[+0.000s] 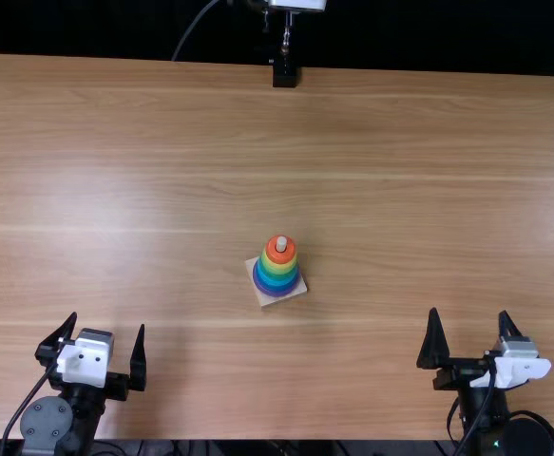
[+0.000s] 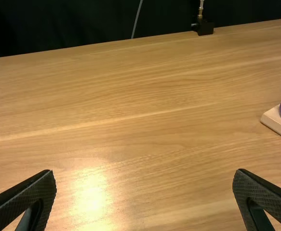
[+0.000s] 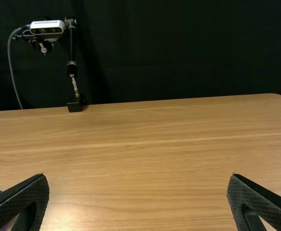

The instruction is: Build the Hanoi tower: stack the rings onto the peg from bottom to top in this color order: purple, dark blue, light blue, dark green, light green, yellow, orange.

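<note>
The ring tower (image 1: 276, 275) stands upright on the table (image 1: 429, 171), between the two arms but farther from the near edge than their grippers. Its square wooden base (image 1: 266, 299) lies flat and is turned a little. The purple ring (image 1: 278, 293) is the lowest, directly on this base. Above it come the blue rings, then green, then the yellow ring (image 1: 266, 260), and the orange ring (image 1: 272, 252) is the highest. The pale top of the peg (image 1: 281, 244) comes out through the orange ring.

The left gripper (image 1: 108, 323) is to the left of the tower and nearer to the near edge; its two fingers are wide apart. The right gripper (image 1: 469, 313) is to the right of the tower, well apart from it, and its fingers are also wide apart.

Beyond the tower, at the far edge of the table, stands a black stand foot (image 1: 284, 72). A white camera (image 3: 47, 27) is above it, with a grey cable (image 3: 10, 67). Behind the table hangs a dark curtain (image 3: 179, 48).
</note>
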Action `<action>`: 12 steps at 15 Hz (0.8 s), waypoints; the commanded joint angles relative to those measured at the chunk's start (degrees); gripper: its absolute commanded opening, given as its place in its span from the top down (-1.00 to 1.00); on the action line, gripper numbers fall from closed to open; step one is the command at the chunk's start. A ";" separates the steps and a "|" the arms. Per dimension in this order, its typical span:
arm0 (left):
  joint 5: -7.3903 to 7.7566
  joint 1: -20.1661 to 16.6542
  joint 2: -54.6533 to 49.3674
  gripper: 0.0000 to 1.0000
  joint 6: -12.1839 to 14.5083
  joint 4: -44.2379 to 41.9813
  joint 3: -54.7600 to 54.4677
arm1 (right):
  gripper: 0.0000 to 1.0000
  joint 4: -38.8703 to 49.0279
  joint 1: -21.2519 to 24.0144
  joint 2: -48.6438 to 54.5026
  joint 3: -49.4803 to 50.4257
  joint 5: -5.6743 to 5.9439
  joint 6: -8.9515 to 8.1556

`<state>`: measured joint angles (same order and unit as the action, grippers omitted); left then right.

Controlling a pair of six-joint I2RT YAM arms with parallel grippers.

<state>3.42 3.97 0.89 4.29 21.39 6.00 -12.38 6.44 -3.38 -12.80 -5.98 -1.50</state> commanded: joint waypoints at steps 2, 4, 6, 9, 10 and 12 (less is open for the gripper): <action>0.90 -0.63 -0.89 -1.00 0.77 4.66 -6.00 | -1.00 0.09 -0.11 2.50 3.22 4.29 -0.30; 0.90 -0.63 -0.89 -1.00 0.77 4.66 -6.00 | -1.00 -0.02 -0.20 3.38 5.59 4.18 0.34; 0.90 -0.63 -0.89 -1.00 0.77 4.77 -6.00 | -1.00 0.09 -0.20 3.38 7.00 4.29 0.65; 0.90 -0.63 -0.89 -1.00 0.77 4.66 -6.00 | -1.00 1.25 -0.20 3.38 11.30 4.50 0.65; 0.90 -0.63 -0.89 -1.00 0.77 4.66 -6.00 | -1.00 0.61 -0.11 3.38 11.92 4.40 0.65; 0.90 -0.63 -0.89 -1.00 0.77 4.66 -6.00 | -1.00 -0.65 -0.02 3.38 12.09 4.08 0.55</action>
<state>3.44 3.95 0.82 4.29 21.52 6.02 -11.20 6.42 -0.71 -3.68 -2.31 -1.13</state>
